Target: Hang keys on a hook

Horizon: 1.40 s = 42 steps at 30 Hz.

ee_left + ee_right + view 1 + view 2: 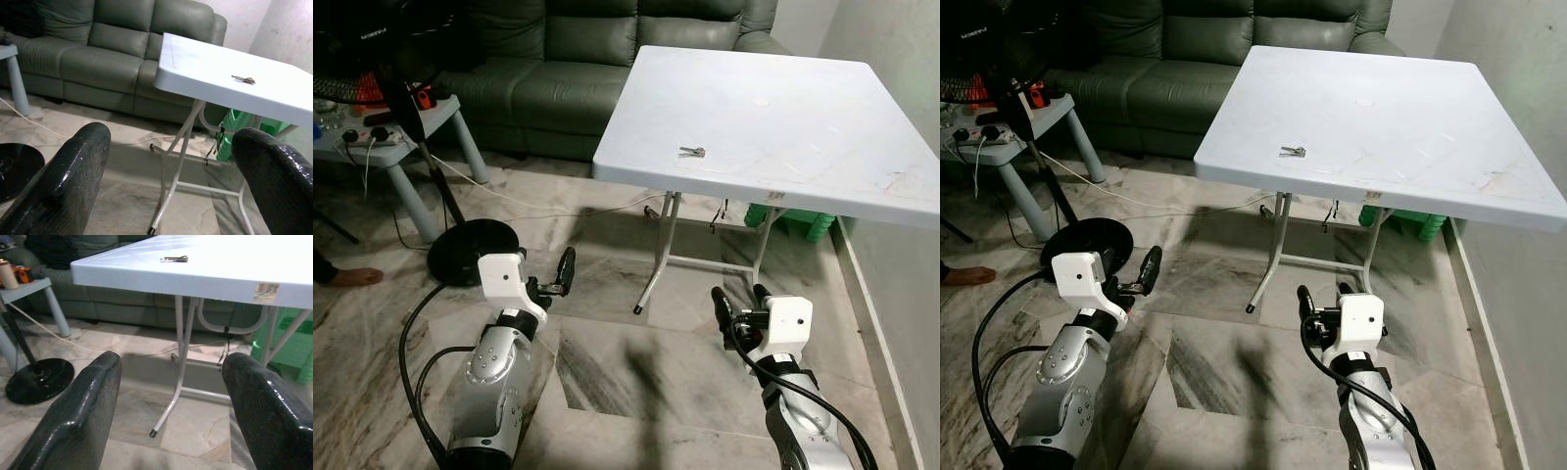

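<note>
Here, a small bunch of silver metal keys [692, 151] lies flat on a white square plastic folding table [783, 117], near the table's front-left edge and well apart from both arms. In the head views the bunch's long axis runs roughly parallel to that front edge, one end toward the robot's left and the other toward its right; which end is the ring is too small to tell.

The left gripper [555, 279] is held at about the height of the tabletop, short of the table, its two black fingers spread wide and holding nothing. The right gripper [737, 305] is likewise held short of the table's front edge, its jaws also wide apart and empty.

The left wrist view looks out between its fingers [68, 181] at the keys [244, 80] on the tabletop, and also catches a green plastic item [234, 137] under the table. The right wrist view shows the keys [174, 258] from lower down, together with the table's white metal legs [178, 357] and a brownish patch [266, 290] on the table's edge.

The head views also take in the dark green leather sofa [558, 69] behind the table, a black floor fan with a round base [470, 250], a pale grey side table [401, 147] cluttered with small things, and a person's bare foot [352, 277] at the left edge.
</note>
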{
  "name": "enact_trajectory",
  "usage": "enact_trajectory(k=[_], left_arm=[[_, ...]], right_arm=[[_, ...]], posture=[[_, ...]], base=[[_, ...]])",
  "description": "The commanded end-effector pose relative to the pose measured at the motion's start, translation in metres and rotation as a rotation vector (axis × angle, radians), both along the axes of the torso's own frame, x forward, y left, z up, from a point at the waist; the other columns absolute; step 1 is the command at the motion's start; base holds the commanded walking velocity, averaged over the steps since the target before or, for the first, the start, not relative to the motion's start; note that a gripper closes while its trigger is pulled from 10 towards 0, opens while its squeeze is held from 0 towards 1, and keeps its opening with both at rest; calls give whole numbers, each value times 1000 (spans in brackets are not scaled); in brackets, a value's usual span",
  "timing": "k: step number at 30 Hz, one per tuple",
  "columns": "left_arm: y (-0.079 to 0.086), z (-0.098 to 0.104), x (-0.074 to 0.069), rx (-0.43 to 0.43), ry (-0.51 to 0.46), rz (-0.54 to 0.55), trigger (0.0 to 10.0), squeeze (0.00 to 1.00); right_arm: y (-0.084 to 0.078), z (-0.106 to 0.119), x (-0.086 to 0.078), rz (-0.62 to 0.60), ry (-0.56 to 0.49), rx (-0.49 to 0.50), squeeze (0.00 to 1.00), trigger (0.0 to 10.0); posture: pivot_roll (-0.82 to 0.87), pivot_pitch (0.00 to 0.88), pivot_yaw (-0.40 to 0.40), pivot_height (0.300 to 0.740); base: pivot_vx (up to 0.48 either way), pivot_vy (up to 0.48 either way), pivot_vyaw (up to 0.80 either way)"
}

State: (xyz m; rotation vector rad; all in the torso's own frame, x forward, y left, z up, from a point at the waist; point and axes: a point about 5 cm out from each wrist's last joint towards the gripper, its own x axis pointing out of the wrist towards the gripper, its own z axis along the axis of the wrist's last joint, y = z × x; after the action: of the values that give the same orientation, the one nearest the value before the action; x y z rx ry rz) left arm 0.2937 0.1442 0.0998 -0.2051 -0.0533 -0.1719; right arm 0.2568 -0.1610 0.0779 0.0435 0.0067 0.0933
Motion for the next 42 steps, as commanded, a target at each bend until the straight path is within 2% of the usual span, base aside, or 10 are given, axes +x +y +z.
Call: enact_trajectory(k=[1,3,6,7,8,9,16,42], left_arm=[[0,2,0,17,-4,-14,10000,0],[0,3,1,18,-4,-15,10000,0],[0,3,1,15,-5,-15,10000,0],[0,3,1,11,-3,-16,10000,0],[0,3,1,7,-1,-17,10000,0],[-1,3,1,2,1,-20,10000,0],[-2,5,2,-9,-4,-29,10000,0],[-6,3,2,-5,4,-56,10000,0]], right_arm=[[-4,8,2,-15,-29,-11,1000,10000],[-8,8,4,-59,-20,-51,1000,10000],[-9,8,5,-58,-20,-72,1000,10000],[-8,9,5,-37,-20,-60,788,10000],[-8,9,5,-29,-23,-54,55,10000],[-8,10,5,-29,-28,-55,0,10000],[-6,12,5,2,-41,-48,0,10000],[-3,10,3,26,-38,-46,0,10000]], posture=[[-55,78,-13,732],[-55,77,-13,732],[-57,73,-12,732],[-58,72,-11,732],[-58,72,-11,732],[-60,70,-11,732],[-59,64,-12,732],[-62,46,-11,732]], base=[[0,0,0],[0,0,0],[0,0,0],[0,0,0],[0,0,0],[0,0,0],[163,0,0],[400,0,0]])
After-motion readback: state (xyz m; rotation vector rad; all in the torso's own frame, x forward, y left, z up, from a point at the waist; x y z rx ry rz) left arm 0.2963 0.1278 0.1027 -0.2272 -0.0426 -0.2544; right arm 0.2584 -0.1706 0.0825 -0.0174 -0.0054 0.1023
